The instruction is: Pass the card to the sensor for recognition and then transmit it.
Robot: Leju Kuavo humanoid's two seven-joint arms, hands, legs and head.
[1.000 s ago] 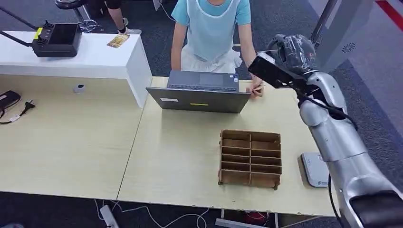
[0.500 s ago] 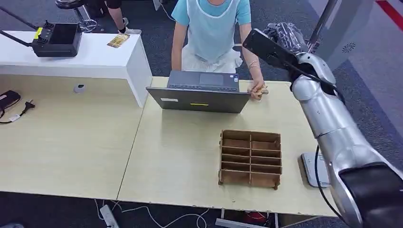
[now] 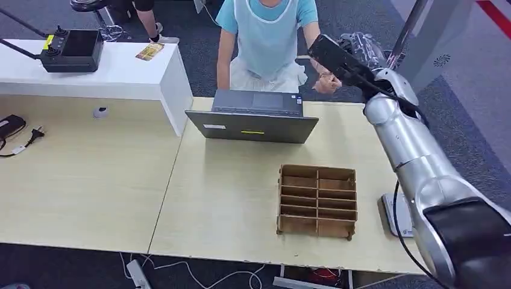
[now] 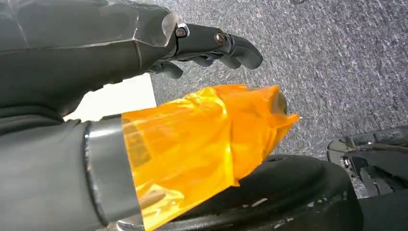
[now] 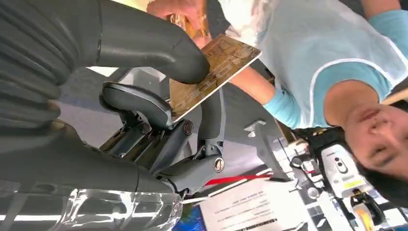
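A brown patterned card [image 5: 211,72] is pinched between the thumb and fingers of my right hand [image 5: 159,96]. My right hand [image 3: 361,48] is raised high beyond the table's far right edge, close to the person in a light blue shirt [image 3: 268,30]. The person's hand [image 3: 326,81] is lifted just under mine and touches the card's far end [image 5: 178,9]. The flat white sensor [image 3: 396,212] lies at the table's right edge, partly behind my right arm. My left hand [image 4: 144,57] hangs over grey carpet, fingers loosely curled, holding nothing.
An open grey laptop [image 3: 256,117] stands at the table's far side before the person. A wooden compartment box [image 3: 317,200] sits near the front right. A white counter [image 3: 120,75] at the back left carries a black controller [image 3: 72,49].
My right arm stayed raised in much the same place. The person's hand left the table beside the laptop and rose to my right hand.
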